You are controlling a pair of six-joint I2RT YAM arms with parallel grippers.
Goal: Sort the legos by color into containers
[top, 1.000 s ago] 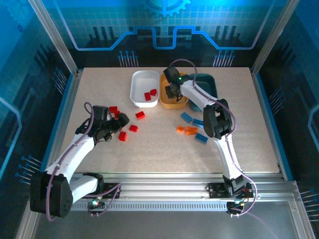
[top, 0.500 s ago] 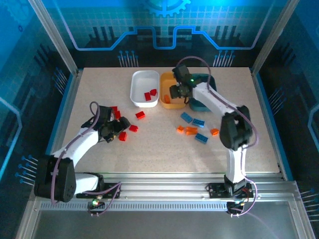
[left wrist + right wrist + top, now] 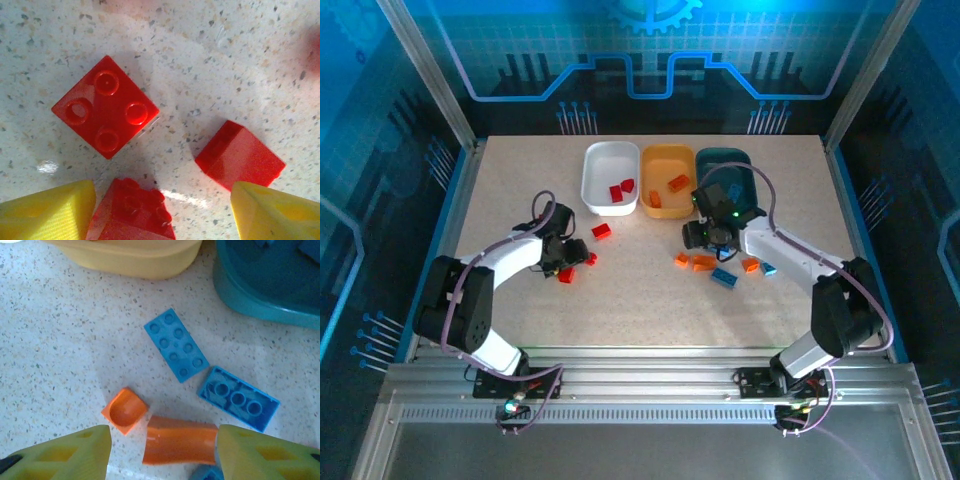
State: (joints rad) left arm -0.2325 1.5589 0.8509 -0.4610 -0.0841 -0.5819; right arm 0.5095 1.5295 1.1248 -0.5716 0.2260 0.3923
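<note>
My left gripper (image 3: pixel 160 216) is open low over three red legos: one (image 3: pixel 131 210) lies between the yellow fingertips beside the left one, a studded square (image 3: pixel 105 115) and a smooth one (image 3: pixel 240 156) lie farther off. In the top view the left gripper (image 3: pixel 563 258) is at this red cluster. My right gripper (image 3: pixel 162 455) is open, with an orange curved lego (image 3: pixel 180 440) between its fingers against the right one. A small orange piece (image 3: pixel 125 410) and two blue plates (image 3: pixel 176 345) (image 3: pixel 238 398) lie beyond. The white tub (image 3: pixel 592 180) holds red legos, the yellow-orange tub (image 3: pixel 668 160) orange ones, beside the teal tub (image 3: pixel 725 165).
Another red lego (image 3: pixel 602 231) lies between the cluster and the white tub. An orange lego (image 3: pixel 751 265) and blue legos (image 3: pixel 724 277) (image 3: pixel 769 268) lie right of my right gripper (image 3: pixel 703 245). The tub walls (image 3: pixel 125 260) (image 3: pixel 260 300) stand just beyond the blue plates.
My right gripper left the yellow-orange tub and moved over the orange legos on the table, opening wider. My left gripper came down over the red cluster and its jaws narrowed.
</note>
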